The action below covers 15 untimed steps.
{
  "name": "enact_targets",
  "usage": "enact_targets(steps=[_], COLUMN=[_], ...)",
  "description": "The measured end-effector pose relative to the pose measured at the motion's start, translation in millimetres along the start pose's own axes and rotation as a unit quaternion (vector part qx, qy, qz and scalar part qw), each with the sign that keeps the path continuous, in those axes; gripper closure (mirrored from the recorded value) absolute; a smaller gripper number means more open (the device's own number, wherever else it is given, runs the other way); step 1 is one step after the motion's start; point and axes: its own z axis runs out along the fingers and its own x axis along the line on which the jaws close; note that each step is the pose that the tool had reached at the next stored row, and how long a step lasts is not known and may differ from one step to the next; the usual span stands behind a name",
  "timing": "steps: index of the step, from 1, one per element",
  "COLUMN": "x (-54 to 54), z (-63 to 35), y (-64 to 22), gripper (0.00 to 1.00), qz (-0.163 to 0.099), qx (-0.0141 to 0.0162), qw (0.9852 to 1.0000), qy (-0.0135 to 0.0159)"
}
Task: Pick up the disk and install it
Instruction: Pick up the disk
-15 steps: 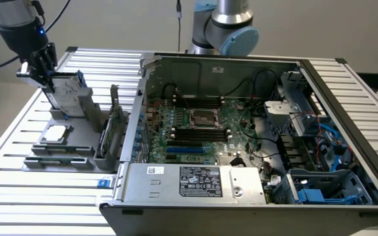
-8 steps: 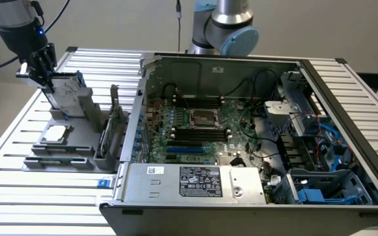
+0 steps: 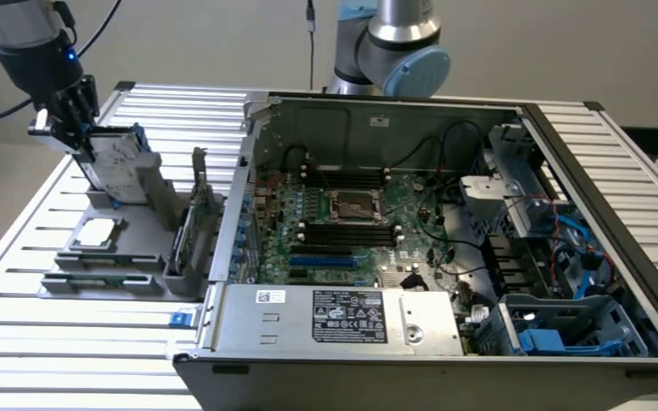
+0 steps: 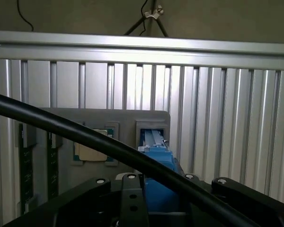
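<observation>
The disk [image 3: 120, 167] stands upright at the far end of a grey holder [image 3: 134, 257], on the exterior view's left. Its lower end meets the holder's upright slot [image 4: 154, 135]; whether it still sits fully in the slot is unclear. The gripper [image 3: 86, 141] is clenched on the disk's upper end, a finger on each side.

The holder's other pockets are filled. A square chip [image 3: 98, 233] lies flat in a recess, a thin card [image 3: 200, 175] stands on edge near the computer, and memory sticks [image 3: 100, 281] lie in the long grooves at the near end. The holder rests on a slatted metal table [image 3: 32, 334].

Beside it lies an open computer case [image 3: 603, 223] with a motherboard [image 3: 352, 227], a boxed power supply [image 3: 341, 317], cables and a blue bracket [image 3: 541, 340].

The wrist view shows the disk's blue frame [image 4: 156, 158] held in the gripper [image 4: 157, 189], with a black cable [image 4: 61, 127] crossing in front. The exterior view shows the disk's pale face and the case.
</observation>
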Motion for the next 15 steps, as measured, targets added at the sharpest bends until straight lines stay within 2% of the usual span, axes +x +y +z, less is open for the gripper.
enact_targets(steps=[3,15], x=[0.0,0.0], z=[0.1,0.1], y=[0.0,0.1], gripper=[0.67,0.67], qz=[0.0,0.0], qx=[0.0017,0.0022], qw=[1.0,1.0], qy=[0.0,0.0001])
